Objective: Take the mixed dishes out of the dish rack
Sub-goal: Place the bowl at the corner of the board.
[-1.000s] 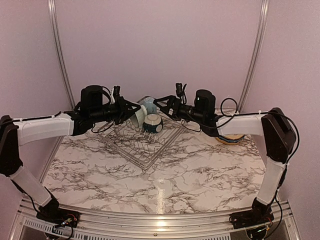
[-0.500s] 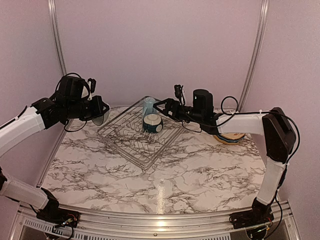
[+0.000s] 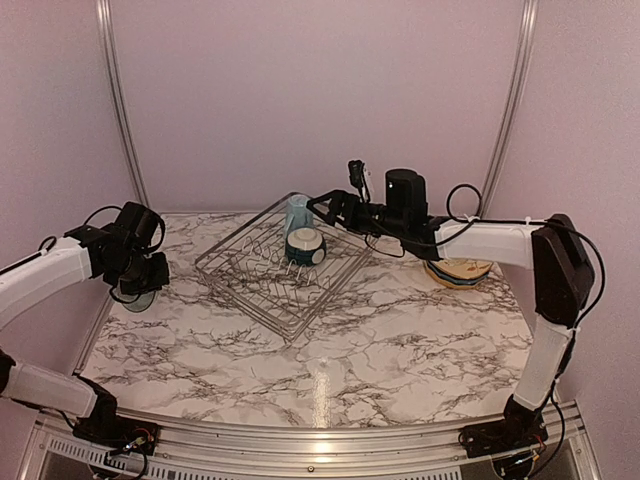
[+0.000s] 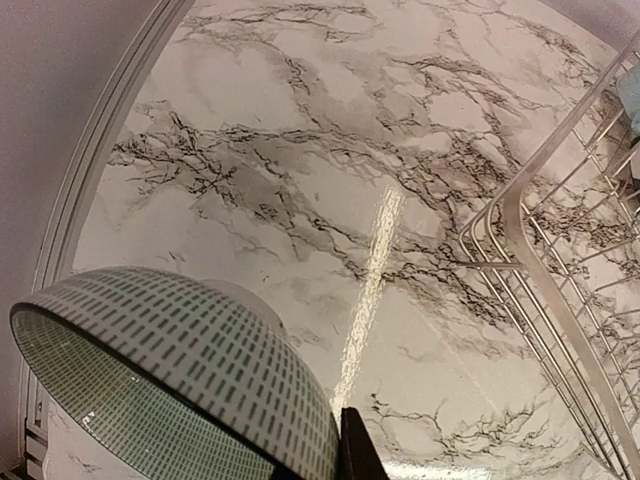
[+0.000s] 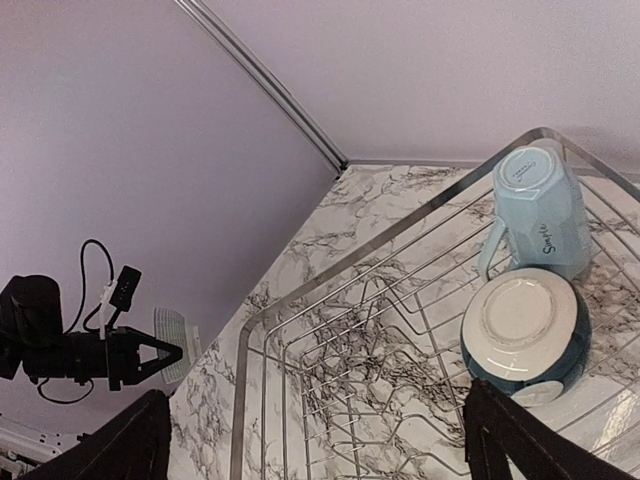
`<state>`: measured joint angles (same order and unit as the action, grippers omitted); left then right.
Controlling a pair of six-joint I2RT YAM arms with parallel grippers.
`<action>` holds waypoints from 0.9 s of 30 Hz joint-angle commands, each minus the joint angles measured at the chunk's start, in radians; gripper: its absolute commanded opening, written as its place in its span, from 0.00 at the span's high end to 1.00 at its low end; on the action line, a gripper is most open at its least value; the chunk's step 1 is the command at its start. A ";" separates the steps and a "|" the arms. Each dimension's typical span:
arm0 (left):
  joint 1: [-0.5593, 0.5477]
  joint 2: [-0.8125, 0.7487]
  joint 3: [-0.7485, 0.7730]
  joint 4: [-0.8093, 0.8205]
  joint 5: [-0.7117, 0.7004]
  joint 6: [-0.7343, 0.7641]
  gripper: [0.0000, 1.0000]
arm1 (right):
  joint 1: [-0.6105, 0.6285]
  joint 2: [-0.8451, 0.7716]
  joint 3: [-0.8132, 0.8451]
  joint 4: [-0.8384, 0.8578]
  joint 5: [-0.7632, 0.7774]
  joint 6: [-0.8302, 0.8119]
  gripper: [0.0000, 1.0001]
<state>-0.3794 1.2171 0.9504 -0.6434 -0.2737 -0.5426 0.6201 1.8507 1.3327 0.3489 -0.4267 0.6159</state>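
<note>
The left gripper (image 3: 143, 283) is clamped on the pale grey-green bowl (image 4: 180, 370) — the right gripper (image 3: 320, 205) stands wide open, empty.
The held bowl is low by the marble table's (image 3: 380, 340) left edge; the pale blue mug (image 3: 297, 212) and the dark teal bowl (image 3: 305, 246) sit in the silver wire dish rack (image 3: 250, 275).

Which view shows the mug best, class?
Right wrist: the mug stands base up, large and sharp, with its base, handle and lettering visible. Top external shows it small, behind the teal bowl. Left wrist shows only a pale blue sliver at the frame edge, perhaps the mug.
</note>
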 commanded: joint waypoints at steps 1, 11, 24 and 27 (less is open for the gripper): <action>0.078 0.073 -0.011 -0.014 0.057 0.007 1.00 | 0.009 -0.033 0.019 -0.033 0.017 -0.022 0.02; 0.136 0.244 -0.010 0.027 0.082 0.077 1.00 | 0.010 -0.060 0.002 -0.043 0.024 -0.030 0.02; 0.142 0.320 -0.049 0.084 0.076 0.089 0.98 | 0.009 -0.069 -0.014 -0.046 0.031 -0.036 0.02; 0.142 0.322 -0.051 0.087 0.072 0.090 0.94 | 0.010 -0.077 -0.032 -0.035 0.036 -0.033 0.01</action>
<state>-0.2432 1.5173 0.9161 -0.5812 -0.1917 -0.4656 0.6201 1.8004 1.3193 0.3195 -0.4046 0.5919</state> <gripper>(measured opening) 0.068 0.985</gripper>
